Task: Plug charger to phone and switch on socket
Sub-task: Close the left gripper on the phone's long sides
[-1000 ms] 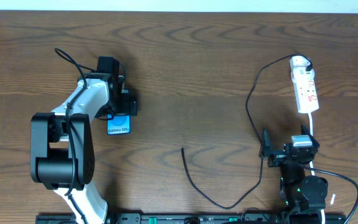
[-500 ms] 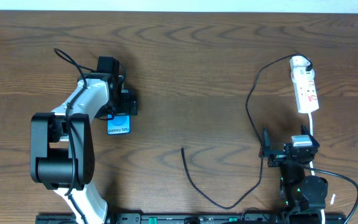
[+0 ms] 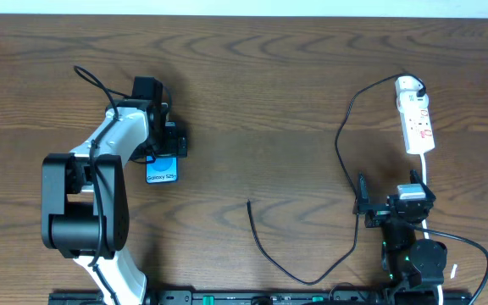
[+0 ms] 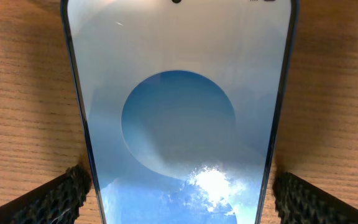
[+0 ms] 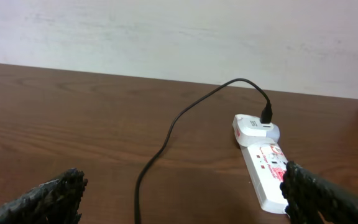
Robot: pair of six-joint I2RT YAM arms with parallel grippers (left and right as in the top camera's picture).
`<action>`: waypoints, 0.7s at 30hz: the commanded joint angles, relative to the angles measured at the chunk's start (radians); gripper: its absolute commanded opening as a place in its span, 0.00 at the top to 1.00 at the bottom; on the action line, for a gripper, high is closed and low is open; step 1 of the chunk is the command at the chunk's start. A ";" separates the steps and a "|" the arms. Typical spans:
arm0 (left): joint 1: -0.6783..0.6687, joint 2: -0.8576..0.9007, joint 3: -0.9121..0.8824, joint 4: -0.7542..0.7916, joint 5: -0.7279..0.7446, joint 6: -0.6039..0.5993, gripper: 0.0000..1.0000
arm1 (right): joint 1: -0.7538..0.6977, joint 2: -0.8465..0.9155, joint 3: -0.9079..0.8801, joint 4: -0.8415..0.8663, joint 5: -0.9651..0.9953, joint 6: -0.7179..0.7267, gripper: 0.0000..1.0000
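Observation:
The phone, blue screen up, lies flat on the wooden table and fills the left wrist view. My left gripper is open and straddles it, with a sliver of wood between each finger and the phone's edges. From above, the phone shows just below the left gripper. The white socket lies at the far right. The black charger runs from its top end and loops down to a free tip at mid-table. My right gripper is open and empty, short of the socket and charger.
A white adapter sits plugged into the socket's far end, with the charger coming out of it. The socket's white cord runs down past the right arm. A pale wall stands behind the table's far edge.

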State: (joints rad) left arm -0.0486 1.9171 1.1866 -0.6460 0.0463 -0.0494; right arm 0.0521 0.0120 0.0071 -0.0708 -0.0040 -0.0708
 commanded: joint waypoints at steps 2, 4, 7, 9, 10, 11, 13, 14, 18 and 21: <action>0.002 0.008 -0.005 0.000 -0.002 -0.008 0.02 | 0.008 -0.006 -0.002 -0.005 -0.002 -0.013 0.01; 0.002 0.008 -0.005 0.001 -0.003 -0.008 0.02 | 0.008 -0.006 -0.002 -0.005 -0.002 -0.013 0.01; 0.002 0.008 -0.005 0.001 -0.002 -0.008 0.02 | 0.008 -0.006 -0.002 -0.005 -0.002 -0.013 0.01; 0.002 0.010 -0.005 0.001 -0.002 -0.008 0.02 | 0.008 -0.006 -0.002 -0.005 -0.002 -0.013 0.01; 0.002 0.012 -0.005 0.001 -0.002 -0.008 0.02 | 0.008 -0.006 -0.002 -0.005 -0.002 -0.013 0.01; 0.002 0.016 -0.005 0.001 -0.002 -0.008 0.02 | 0.008 -0.006 -0.002 -0.005 -0.002 -0.013 0.01; 0.002 0.030 -0.005 0.000 -0.002 -0.008 0.02 | 0.008 -0.006 -0.002 -0.005 -0.002 -0.013 0.01; 0.002 0.038 -0.005 0.001 -0.002 -0.008 0.02 | 0.008 -0.006 -0.002 -0.005 -0.002 -0.013 0.01; 0.002 0.056 -0.005 0.000 -0.002 -0.008 0.02 | 0.008 -0.006 -0.002 -0.005 -0.002 -0.013 0.01; 0.002 0.056 -0.005 -0.002 -0.002 -0.008 0.02 | 0.008 -0.006 -0.002 -0.005 -0.002 -0.013 0.01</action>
State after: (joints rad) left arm -0.0486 1.9240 1.1870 -0.6460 0.0544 -0.0521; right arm 0.0521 0.0120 0.0071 -0.0708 -0.0040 -0.0708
